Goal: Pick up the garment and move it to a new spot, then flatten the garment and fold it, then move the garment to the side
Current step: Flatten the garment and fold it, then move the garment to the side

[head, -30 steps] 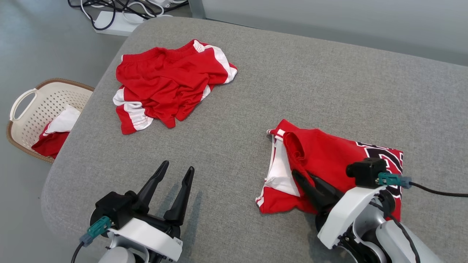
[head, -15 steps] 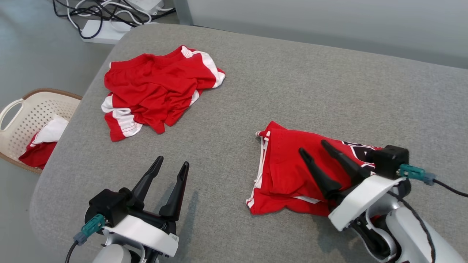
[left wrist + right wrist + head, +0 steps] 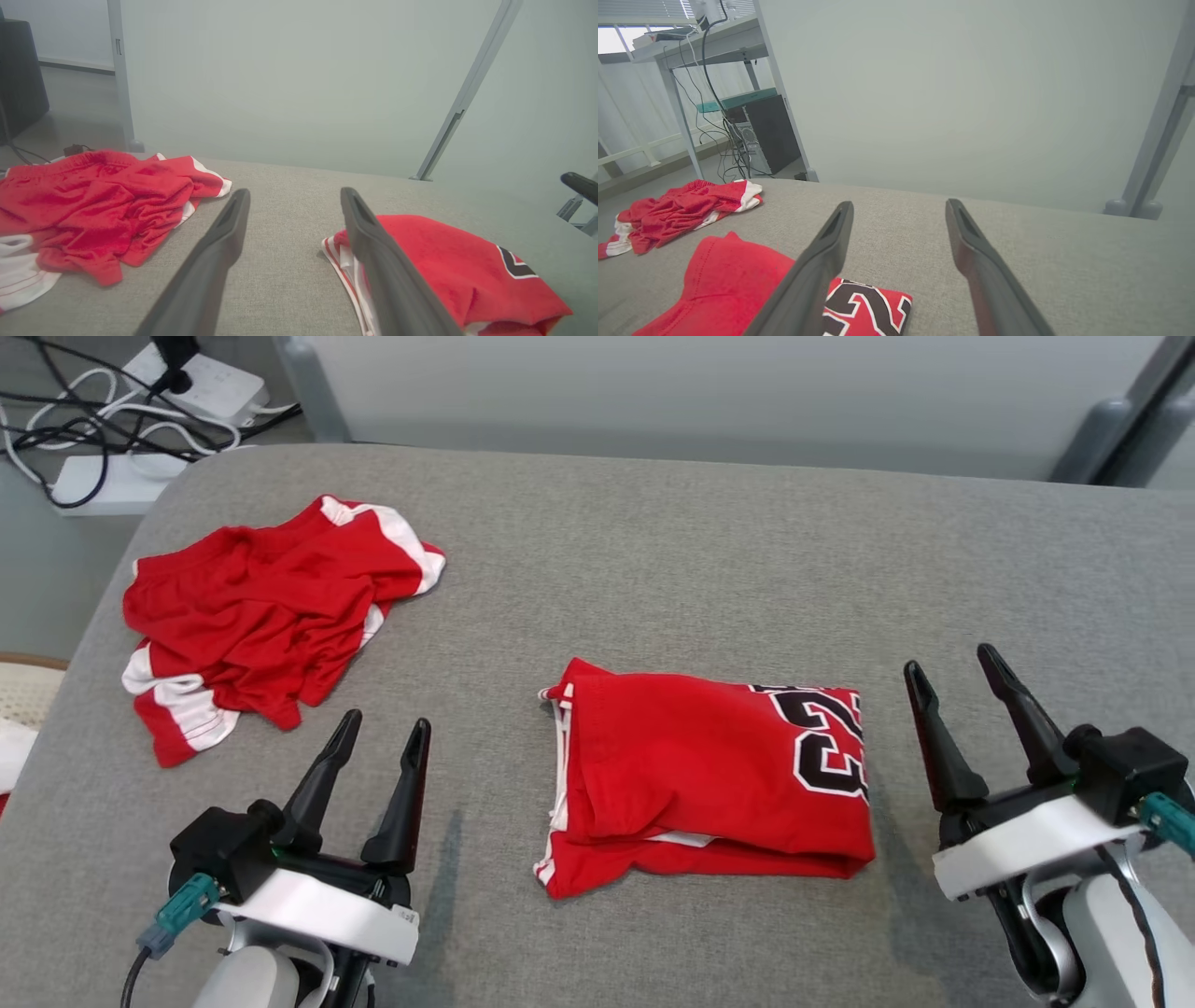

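- Jersey (image 3: 709, 775) is lying folded into a neat red rectangle on the table (image 3: 653, 551), between the two grippers and touching neither.
- Left gripper (image 3: 386, 721) is hovering low over bare table, its fingers standing spread with nothing between them. The jersey's white-striped edge is sitting just off to its right.
- Right gripper (image 3: 949, 659) is likewise holding its fingers wide apart and gripping nothing. The jersey's end with the black-and-white number (it is reading 23) is lying just to its left, near the fingertips but apart from them.
- In the left wrist view, the right-hand finger is overlapping the jersey's striped edge. Whether it is touching cloth cannot be told from there (the head view is showing a gap).
- Shorts (image 3: 261, 607), red with white bands, are lying crumpled ahead of the left gripper and off to its left, well apart from the jersey.
- In the right wrist view, the shorts are showing far off to the left of the right gripper's fingers, beyond the jersey.
- On the floor, a power strip (image 3: 201, 375) and cables (image 3: 56, 429) are lying past the table's far corner, well ahead of the left gripper.
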